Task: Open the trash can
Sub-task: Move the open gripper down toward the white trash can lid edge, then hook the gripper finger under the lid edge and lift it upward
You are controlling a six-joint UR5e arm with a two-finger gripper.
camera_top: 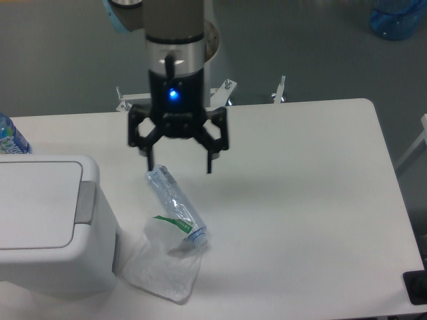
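The white trash can (47, 260) stands at the front left of the table, its flat lid (33, 203) down and its grey push tab (85, 201) on the right edge of the lid. My gripper (179, 163) hangs open and empty above the table, to the right of the can and behind it. It is high above the upper end of a crushed clear plastic bottle (177, 205), not touching it.
The clear bottle lies diagonally beside the can, partly on a clear plastic bag (163, 270). A blue-labelled bottle (10, 137) stands at the left edge behind the can. The table's right edge (393, 180) is far off. A blue container (398, 17) is on the floor.
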